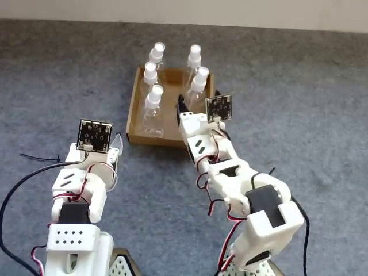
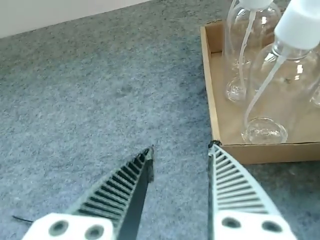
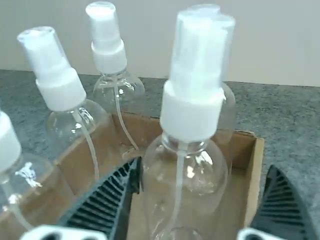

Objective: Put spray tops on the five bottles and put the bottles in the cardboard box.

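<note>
**Five capped bottles boxed, right tool spread round one**

Closest to the lens, planted at the counter's (image 1: 310,86) near edge: white bases of the left arm (image 1: 75,207) and the right arm (image 1: 259,213).

Far left, toward the near left corner: black cable (image 1: 23,178) looping across the grey surface beside the left arm. Then the left tool (image 1: 117,141) (image 2: 182,148), spread apart, pinching nothing, hung low over bare counter just beside the near left corner of the cardboard box (image 1: 133,109) (image 2: 212,90) (image 3: 252,165). Close to the cardboard; contact impossible to judge.

Mid-counter, nearer the far edge than the near one: cardboard box, shallow, open on top. Standing inside, all upright, five clear bottles (image 1: 153,118), all fitted with white spray tops (image 1: 158,48). Along the left wall, front to back: near-left bottle (image 1: 154,109) (image 2: 272,90), middle-left bottle (image 1: 150,76), far-left bottle (image 1: 156,56). Along the right wall: near-right bottle (image 1: 199,81) (image 3: 182,180), with far-right bottle (image 1: 194,57) behind it.

Rightmost, stretched in from the near edge over the box's near wall: right tool (image 1: 198,103) (image 3: 205,170), spread wide around the near-right bottle, gripping nothing. One black finger (image 3: 112,195) just beside the glass on the side facing the other bottles; touch between the two impossible to judge. Other finger (image 3: 277,200) well apart from the bottle, over by the box's right wall.
</note>
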`<control>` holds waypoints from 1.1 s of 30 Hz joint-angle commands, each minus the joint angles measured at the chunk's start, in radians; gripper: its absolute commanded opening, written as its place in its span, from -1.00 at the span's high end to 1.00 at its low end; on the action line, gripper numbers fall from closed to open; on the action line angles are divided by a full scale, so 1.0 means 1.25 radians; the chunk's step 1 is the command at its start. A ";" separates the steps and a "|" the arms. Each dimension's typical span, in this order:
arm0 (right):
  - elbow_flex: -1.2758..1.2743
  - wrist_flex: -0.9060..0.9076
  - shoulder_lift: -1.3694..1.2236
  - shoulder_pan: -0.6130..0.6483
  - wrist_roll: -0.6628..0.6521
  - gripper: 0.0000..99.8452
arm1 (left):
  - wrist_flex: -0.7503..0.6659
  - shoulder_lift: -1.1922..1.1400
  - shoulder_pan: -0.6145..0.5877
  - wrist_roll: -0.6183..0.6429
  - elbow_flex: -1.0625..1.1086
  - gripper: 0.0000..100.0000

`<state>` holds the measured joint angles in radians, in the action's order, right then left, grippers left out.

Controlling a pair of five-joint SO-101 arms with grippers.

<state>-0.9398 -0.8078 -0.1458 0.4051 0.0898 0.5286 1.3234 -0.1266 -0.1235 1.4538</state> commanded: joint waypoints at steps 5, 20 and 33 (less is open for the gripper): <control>0.009 0.035 0.018 0.004 -0.042 0.39 | -0.021 0.003 -0.008 -0.002 -0.002 0.67; 0.018 0.292 0.352 0.023 -0.059 0.39 | -0.021 0.003 -0.008 -0.002 -0.002 0.67; -0.098 0.884 0.922 0.001 -0.060 0.43 | -0.031 0.010 -0.004 0.000 0.017 0.67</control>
<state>-0.9981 0.0790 0.7733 0.4235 0.0269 0.5240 1.3234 -0.1266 -0.1235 1.4830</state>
